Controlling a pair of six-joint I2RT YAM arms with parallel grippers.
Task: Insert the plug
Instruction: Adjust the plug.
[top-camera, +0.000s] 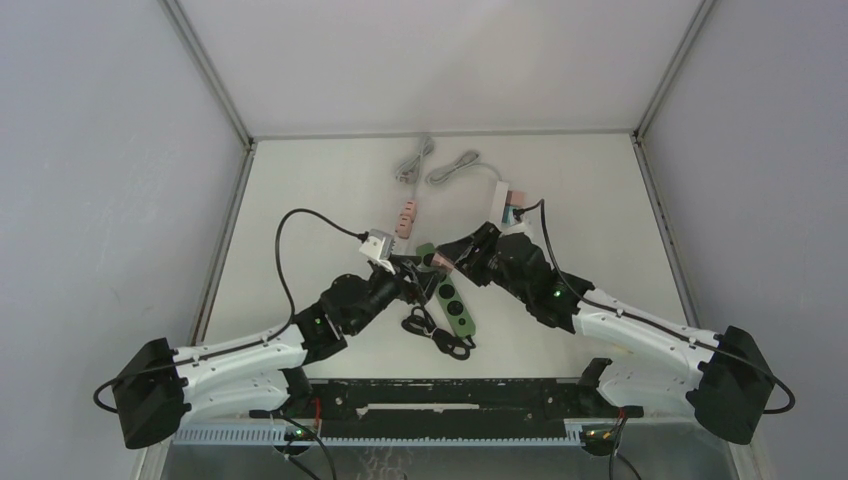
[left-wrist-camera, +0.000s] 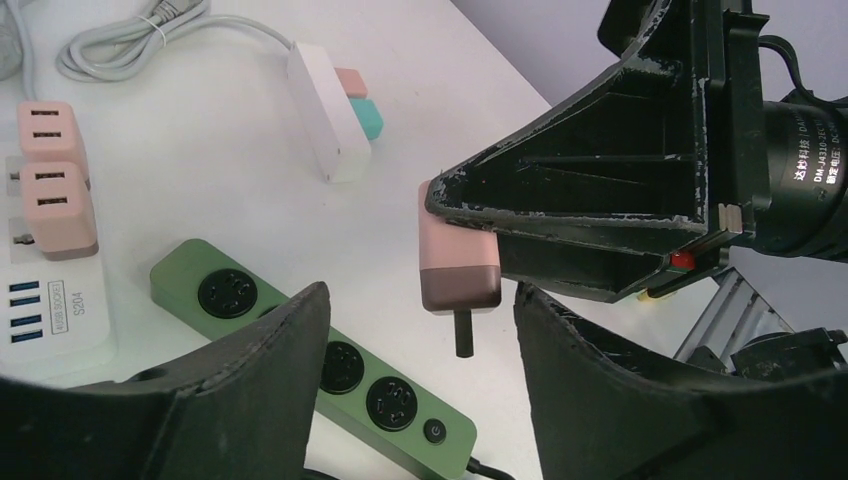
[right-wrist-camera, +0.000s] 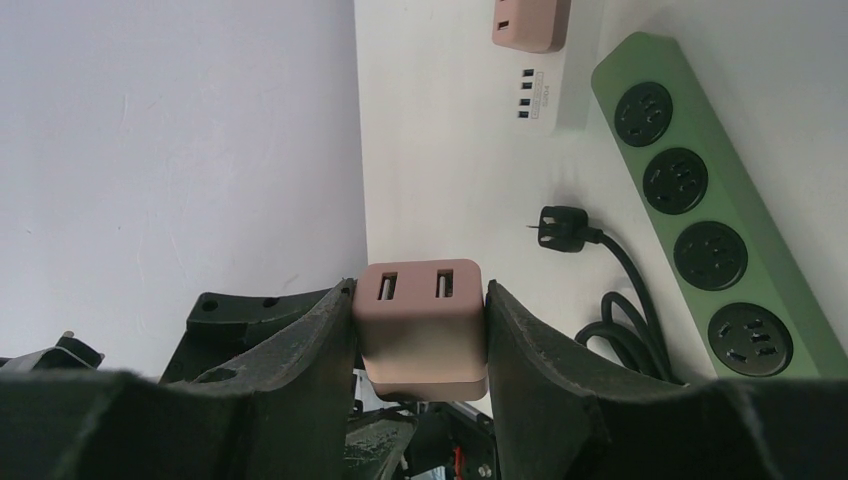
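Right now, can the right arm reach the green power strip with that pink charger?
Probably yes: the right gripper holds the pink charger close to the green power strip, prong down, and its sockets are empty.

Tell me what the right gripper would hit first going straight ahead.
Likely the left gripper, close ahead of its pink USB charger; otherwise the table by the black plug. Depth unclear.

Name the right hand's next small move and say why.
Probably hold the right hand still for the left gripper to take the charger, then let go: it clamps the pink charger, whose prong points down and hangs clear of every socket.
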